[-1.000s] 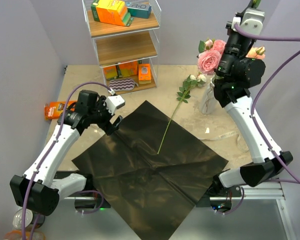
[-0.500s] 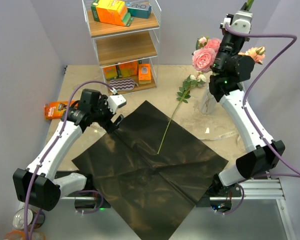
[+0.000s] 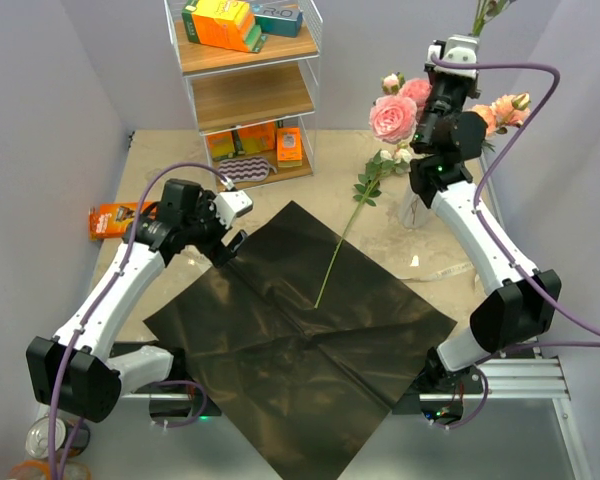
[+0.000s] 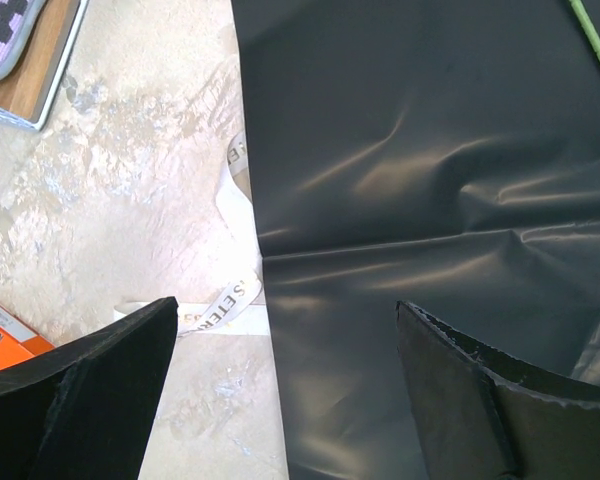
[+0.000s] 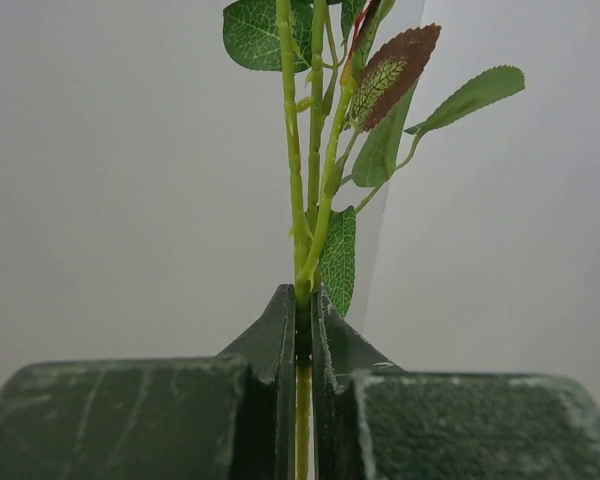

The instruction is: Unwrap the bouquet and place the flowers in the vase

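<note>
Right arm is swinging down and toward 7 o'clock versus a second ago; pink roses (image 3: pixel 393 118) are shifting with it. Left arm is barely moving. My read: it's lining up a flower for insertion.

- Black wrap (image 3: pixel 300 330) is lying flat, so unwrapping looks done.
- Left gripper (image 3: pixel 226 242) is hovering wide open and empty over the wrap's 10 o'clock edge.
- One loose rose (image 3: pixel 342 240) is lying across the wrap, pointing to 1 o'clock.
- Vase (image 3: pixel 413 207) is sitting on the worktop (image 3: pixel 170 170) at 2 o'clock. I can't tell which stems are seated in it.
- Right gripper (image 3: pixel 470 38) is pointing up, high at 1 o'clock.

Only the right wrist view is showing the right gripper's jaws clamping a green stem (image 5: pixel 302 270). Only the left wrist view is showing the ribbon (image 4: pixel 225 300) by the wrap.
</note>
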Robot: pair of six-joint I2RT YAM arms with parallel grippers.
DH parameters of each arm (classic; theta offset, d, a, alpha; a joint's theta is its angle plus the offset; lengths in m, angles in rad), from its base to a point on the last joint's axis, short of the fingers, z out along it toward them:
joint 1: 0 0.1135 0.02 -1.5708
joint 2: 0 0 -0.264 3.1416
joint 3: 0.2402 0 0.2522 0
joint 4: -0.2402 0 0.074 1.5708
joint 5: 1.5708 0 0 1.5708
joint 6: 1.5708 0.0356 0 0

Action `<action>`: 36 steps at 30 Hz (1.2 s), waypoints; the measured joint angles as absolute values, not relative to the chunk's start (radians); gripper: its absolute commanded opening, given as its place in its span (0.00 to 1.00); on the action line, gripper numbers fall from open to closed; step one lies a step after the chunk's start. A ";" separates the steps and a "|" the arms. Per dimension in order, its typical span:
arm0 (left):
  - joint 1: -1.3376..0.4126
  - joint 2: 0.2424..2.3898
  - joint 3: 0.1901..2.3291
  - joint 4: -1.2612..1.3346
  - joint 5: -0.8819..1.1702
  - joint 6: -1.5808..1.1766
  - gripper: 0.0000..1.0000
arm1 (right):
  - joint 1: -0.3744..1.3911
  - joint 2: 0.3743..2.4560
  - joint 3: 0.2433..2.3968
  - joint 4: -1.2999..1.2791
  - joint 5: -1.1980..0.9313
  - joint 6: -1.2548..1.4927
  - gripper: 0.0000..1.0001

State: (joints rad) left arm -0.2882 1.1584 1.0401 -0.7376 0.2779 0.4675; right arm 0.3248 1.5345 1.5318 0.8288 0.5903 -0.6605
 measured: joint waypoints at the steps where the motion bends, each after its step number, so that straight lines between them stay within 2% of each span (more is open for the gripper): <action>1: -0.288 1.158 1.036 -0.736 0.276 0.468 0.94 | 0.325 1.534 1.521 0.825 0.595 -0.657 0.00; 8: -0.288 1.142 1.023 -0.733 0.267 0.469 0.94 | 0.325 1.535 1.479 0.816 0.614 -0.645 0.00; 18: -0.288 1.134 1.018 -0.734 0.258 0.475 0.94 | 0.324 1.515 1.576 0.813 0.607 -0.629 0.00; 30: -0.288 1.135 1.019 -0.735 0.263 0.476 0.94 | 0.324 1.522 1.570 1.054 0.611 -0.739 0.00; 36: -0.288 1.140 1.019 -0.736 0.262 0.490 0.93 | 0.323 1.579 1.568 1.094 0.611 -0.761 0.00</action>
